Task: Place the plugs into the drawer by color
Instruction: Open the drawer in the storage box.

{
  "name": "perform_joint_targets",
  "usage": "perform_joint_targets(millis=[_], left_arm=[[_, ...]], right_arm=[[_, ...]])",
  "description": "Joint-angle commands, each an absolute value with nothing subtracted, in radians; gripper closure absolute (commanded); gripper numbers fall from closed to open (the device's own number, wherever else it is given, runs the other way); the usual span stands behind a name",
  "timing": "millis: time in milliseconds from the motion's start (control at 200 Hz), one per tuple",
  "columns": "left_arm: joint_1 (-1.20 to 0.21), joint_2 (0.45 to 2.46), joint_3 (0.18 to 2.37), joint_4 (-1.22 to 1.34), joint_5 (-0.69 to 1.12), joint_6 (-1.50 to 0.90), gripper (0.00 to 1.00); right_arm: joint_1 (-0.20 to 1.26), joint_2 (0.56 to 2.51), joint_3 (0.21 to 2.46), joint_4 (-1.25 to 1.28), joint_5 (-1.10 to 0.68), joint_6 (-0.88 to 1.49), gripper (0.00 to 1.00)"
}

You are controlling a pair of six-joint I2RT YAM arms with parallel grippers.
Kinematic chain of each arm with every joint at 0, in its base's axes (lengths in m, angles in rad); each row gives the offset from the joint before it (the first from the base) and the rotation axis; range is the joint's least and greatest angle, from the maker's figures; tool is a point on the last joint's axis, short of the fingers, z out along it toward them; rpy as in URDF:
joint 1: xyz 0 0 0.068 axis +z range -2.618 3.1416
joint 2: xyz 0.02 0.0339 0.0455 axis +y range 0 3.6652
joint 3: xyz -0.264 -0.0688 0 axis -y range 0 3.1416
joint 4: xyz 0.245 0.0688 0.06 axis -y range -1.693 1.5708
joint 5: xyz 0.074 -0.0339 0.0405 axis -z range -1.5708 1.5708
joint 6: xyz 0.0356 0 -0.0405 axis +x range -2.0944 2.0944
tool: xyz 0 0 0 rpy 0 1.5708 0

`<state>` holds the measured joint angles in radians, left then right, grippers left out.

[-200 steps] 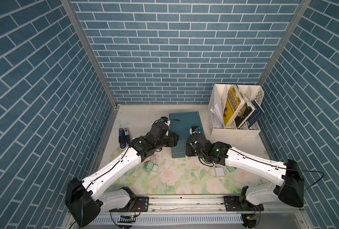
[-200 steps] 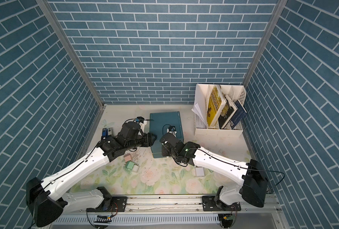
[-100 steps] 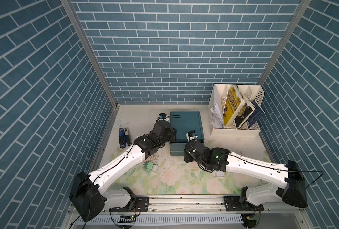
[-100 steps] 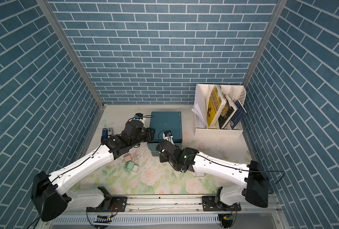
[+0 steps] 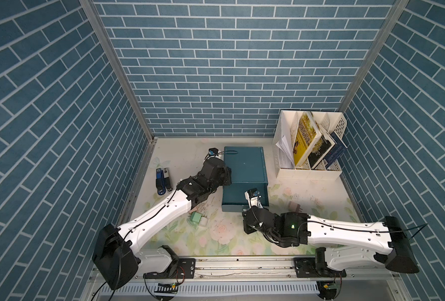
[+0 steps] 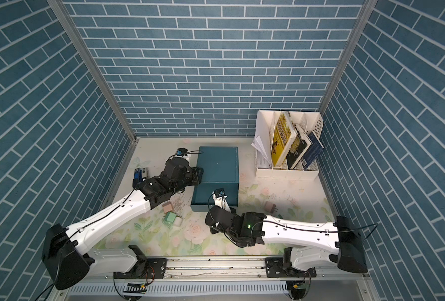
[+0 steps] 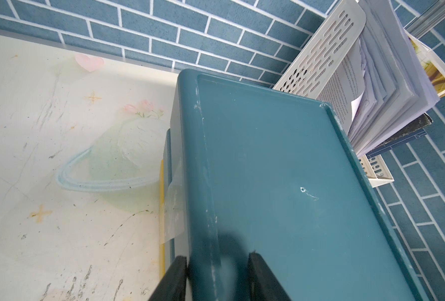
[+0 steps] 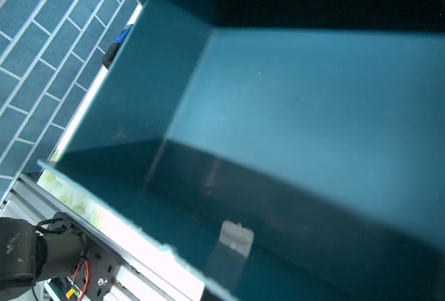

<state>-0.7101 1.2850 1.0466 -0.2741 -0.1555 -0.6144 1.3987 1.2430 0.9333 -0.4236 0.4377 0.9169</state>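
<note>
- Left wrist view: the left gripper (image 7: 216,259) is clenched on the raised side rim of the drawer cabinet (image 7: 281,182). One finger (image 7: 176,273) lies outside the wall and the other on the top panel.
- In both top views, the cabinet stands mid-table near the back wall. One drawer (image 5: 235,198) is drawn out toward the arms; which tier it is cannot be told.
- The right gripper (image 5: 254,206) is at that drawer's front wall, jaws closed. Whether it pinches anything is hidden.
- Right wrist view: the drawer's interior shows, with a white tab (image 8: 235,235) at its front wall.
- On the floral mat (image 6: 198,234), beside the left arm, lie a pink plug (image 6: 167,207), a green plug (image 6: 170,217) and a white plug (image 6: 178,222), close together.
- A second pink plug (image 6: 270,207) lies to the right of the open drawer.
- The staplers (image 5: 163,179) lie by the left wall, and the book rack (image 5: 310,173) stands to the right of the cabinet.
</note>
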Motion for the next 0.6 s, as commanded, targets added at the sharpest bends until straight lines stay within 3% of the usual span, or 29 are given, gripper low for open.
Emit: perform_joint_targets(millis=[0,110,185,245,425,595], left_arm=[[-0.713,1.303,1.002,-0.341,-0.157,-0.610,0.57],[-0.713,1.301,1.003,-0.339,-0.152,-0.613,0.56],[-0.713,1.291,1.002,-0.332,-0.148,-0.617,0.52],[-0.713,1.279,1.010,-0.331,-0.144,-0.615,0.49],[-0.713,1.247,1.066,-0.337,-0.142,-0.603,0.37],[-0.713,1.215,1.119,-0.350,-0.144,-0.595,0.33]], right_arm=[[1.410,1.219,0.900,-0.427,0.463,0.965,1.00],[1.411,1.222,0.914,-0.453,0.479,0.967,1.00],[1.411,1.227,0.947,-0.517,0.502,0.962,0.59],[1.413,1.216,0.983,-0.609,0.545,0.965,0.45],[1.358,1.102,1.109,-0.952,0.679,1.051,0.34],[1.048,1.008,1.084,-1.054,0.575,1.001,0.27]])
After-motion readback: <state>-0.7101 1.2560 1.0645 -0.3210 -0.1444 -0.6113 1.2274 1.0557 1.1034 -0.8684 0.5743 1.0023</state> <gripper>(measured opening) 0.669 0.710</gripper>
